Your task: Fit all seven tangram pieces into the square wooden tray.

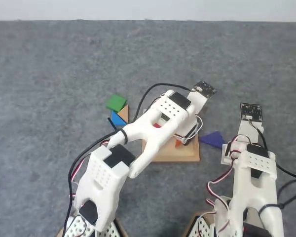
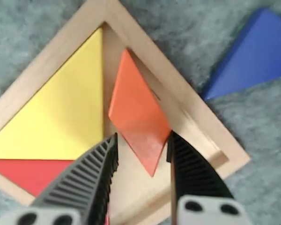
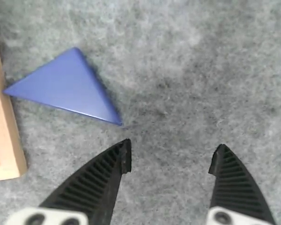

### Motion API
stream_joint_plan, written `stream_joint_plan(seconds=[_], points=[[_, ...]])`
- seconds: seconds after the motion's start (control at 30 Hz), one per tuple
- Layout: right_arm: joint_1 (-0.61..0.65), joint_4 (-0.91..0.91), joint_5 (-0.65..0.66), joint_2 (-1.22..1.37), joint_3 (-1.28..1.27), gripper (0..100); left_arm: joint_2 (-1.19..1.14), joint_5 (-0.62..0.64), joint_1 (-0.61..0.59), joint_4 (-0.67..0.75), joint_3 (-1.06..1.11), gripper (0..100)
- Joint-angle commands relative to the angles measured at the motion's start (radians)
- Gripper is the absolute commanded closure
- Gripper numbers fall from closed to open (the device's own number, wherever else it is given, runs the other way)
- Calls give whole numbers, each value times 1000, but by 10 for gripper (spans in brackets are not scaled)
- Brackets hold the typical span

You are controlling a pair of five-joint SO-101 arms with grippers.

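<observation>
Wooden tray (image 1: 187, 155) lies on grey carpet (image 1: 64, 59), indigo triangle (image 1: 212, 139) just right of it. Left gripper (image 2: 141, 140), jaws apart, straddles the orange piece (image 2: 138, 117) in the tray, beside the yellow triangle (image 2: 61, 108). Right gripper (image 3: 171, 152) gapes above carpet near the indigo triangle.

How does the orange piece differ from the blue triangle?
The orange piece has four sides; the blue triangle has three. The orange piece lies inside the tray; the blue triangle lies on the carpet beside it. The open left gripper straddles the orange piece; the open right gripper hangs clear of the blue triangle. Both are single-coloured tangram pieces.
</observation>
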State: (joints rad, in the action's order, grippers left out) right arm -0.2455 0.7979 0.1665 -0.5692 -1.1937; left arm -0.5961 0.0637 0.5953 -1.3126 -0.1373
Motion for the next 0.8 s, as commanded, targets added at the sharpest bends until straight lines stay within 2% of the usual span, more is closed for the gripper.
stream_joint_plan(seconds=[0.0,0.23,0.37,0.57,0.77], points=[[-8,-18,-9,-10,40,724,46,-3,15,52,-16,834],[-8,-18,-9,-10,40,724,35,2,14,63,-125,834],[-8,-18,-9,-10,40,724,35,54,14,58,-180,834],[-8,-18,-9,-10,40,724,49,52,6,37,-197,834],[-8,-16,-9,-10,40,724,245,51,-54,9,-159,834]])
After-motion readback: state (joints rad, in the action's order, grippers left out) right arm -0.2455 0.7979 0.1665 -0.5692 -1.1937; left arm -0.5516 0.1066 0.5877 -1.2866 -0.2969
